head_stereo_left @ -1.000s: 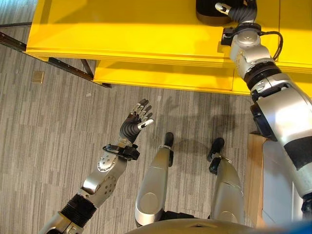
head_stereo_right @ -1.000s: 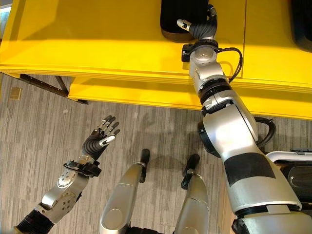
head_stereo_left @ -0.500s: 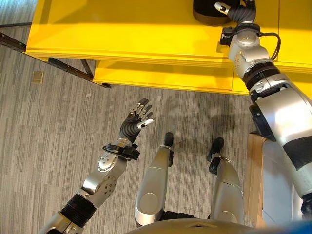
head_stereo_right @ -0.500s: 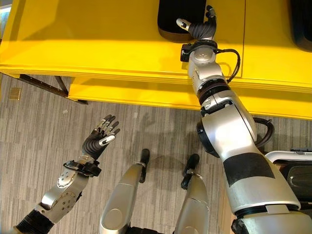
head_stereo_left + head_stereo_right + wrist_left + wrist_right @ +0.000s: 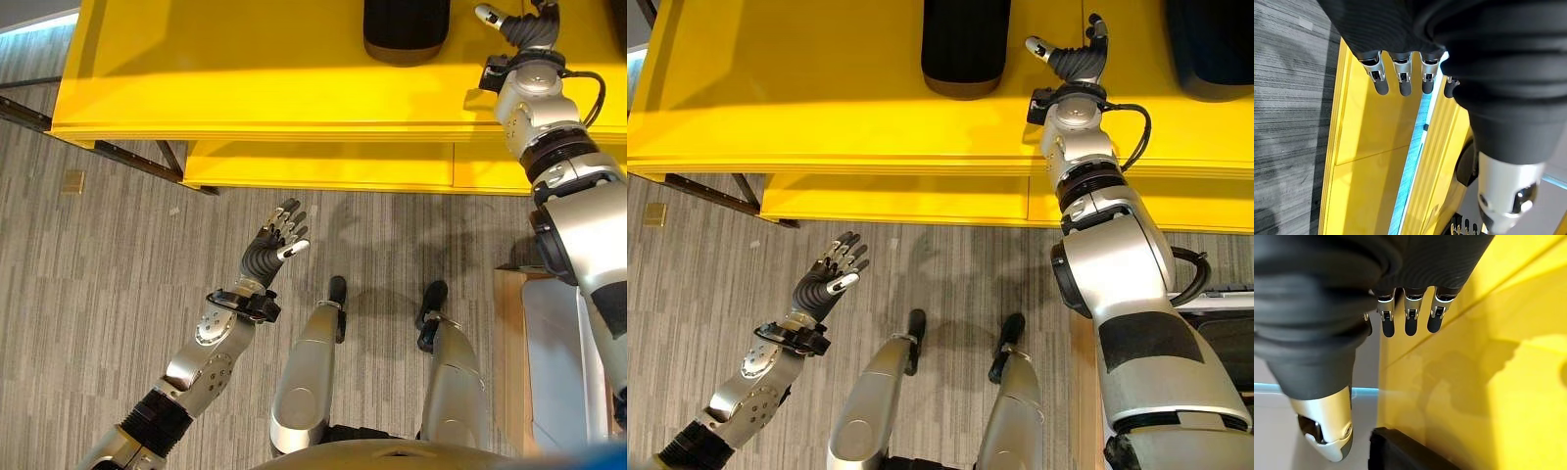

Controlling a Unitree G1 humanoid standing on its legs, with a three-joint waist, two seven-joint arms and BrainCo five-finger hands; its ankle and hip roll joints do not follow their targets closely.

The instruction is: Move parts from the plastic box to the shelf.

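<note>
A black, smooth, round-ended part (image 5: 965,44) lay on the yellow shelf (image 5: 823,88). Just beside it, apart, the right hand (image 5: 1076,61) hovered with fingers relaxed, grasping nothing. The left hand (image 5: 826,274) hung over the floor, fingers spread and empty.

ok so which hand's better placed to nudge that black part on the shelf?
Probably right. The right hand is open over the yellow shelf, beside the black part. The left hand is open too, but over the floor, short of the shelf.
</note>
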